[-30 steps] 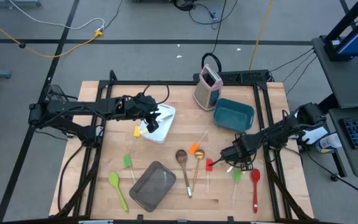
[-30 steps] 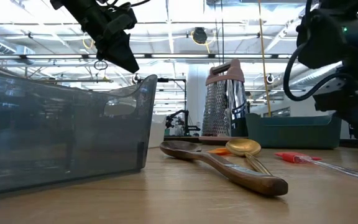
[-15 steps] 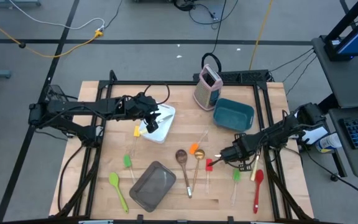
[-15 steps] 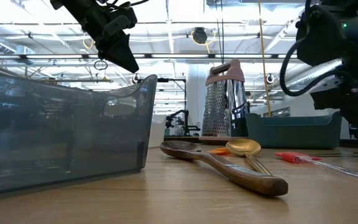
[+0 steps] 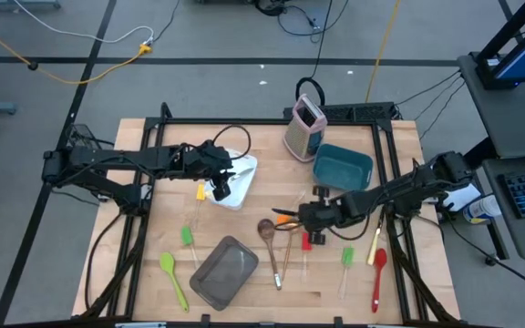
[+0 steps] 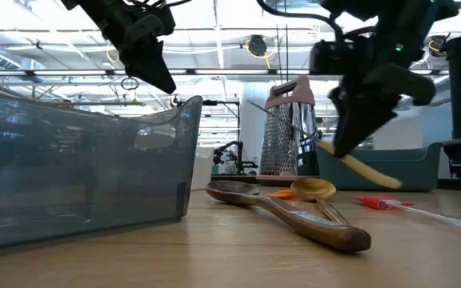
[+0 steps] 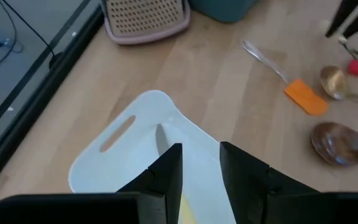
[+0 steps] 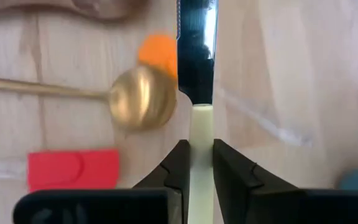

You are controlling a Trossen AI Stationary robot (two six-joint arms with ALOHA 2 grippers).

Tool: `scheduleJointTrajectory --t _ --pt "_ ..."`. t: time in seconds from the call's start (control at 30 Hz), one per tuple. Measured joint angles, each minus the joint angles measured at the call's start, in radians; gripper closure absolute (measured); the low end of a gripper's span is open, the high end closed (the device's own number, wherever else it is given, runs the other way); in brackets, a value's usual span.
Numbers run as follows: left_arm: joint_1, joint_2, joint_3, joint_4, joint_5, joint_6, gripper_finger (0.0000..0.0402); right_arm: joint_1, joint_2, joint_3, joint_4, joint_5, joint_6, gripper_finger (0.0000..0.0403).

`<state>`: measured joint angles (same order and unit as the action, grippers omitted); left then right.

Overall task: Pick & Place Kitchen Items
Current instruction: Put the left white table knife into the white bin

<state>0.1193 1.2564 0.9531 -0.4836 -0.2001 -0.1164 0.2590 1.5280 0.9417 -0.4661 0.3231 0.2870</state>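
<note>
Pale wood-grain table (image 5: 153,228) carries a white tray (image 5: 240,182), a grey pan (image 5: 224,271) and a teal bin (image 5: 343,168). A pink-and-steel grater (image 5: 303,128) stands near the far edge. An orange spatula (image 8: 158,53), gold spoon (image 8: 143,98), red spatula (image 8: 73,169) and brown wooden spoon (image 5: 267,231) lie mid-table; a pale-yellow-handled knife (image 8: 197,74) shows a dark blade. Green spatulas (image 5: 173,278) lie near the front-left corner.

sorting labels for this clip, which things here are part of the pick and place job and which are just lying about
Job: knife held in the right tool; wooden spoon; gold spoon; orange spatula; red spatula; green spatulas; red spoon.

Lying about: box grater; teal bin; grey pan; white tray, with the left tool over it.
</note>
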Motion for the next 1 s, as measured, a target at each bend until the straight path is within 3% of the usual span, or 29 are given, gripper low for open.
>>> scheduleJointTrajectory --t 0.3,0.5,0.67,0.87,1.0 --pt "-0.059 0.000 0.000 -0.087 0.000 -0.011 0.0289 -0.087 -0.002 0.000 0.426 0.002 -0.358 0.0361" --pt "-0.096 -0.001 0.000 -0.154 0.000 -0.026 0.0289 -0.136 -0.002 0.000 0.667 0.070 -0.583 0.0361" --pt "-0.114 -0.024 0.000 -0.210 -0.020 -0.060 0.0289 -0.174 -0.002 0.000 0.785 0.066 -0.665 0.0361" --pt "-0.116 -0.036 0.000 -0.131 -0.087 -0.026 0.0289 -0.217 -0.002 0.000 1.038 -0.162 -0.639 0.0360" --pt "-0.123 -0.032 0.001 -0.039 -0.088 0.059 0.0289 -0.230 -0.005 0.001 1.214 -0.223 -0.593 0.0360"
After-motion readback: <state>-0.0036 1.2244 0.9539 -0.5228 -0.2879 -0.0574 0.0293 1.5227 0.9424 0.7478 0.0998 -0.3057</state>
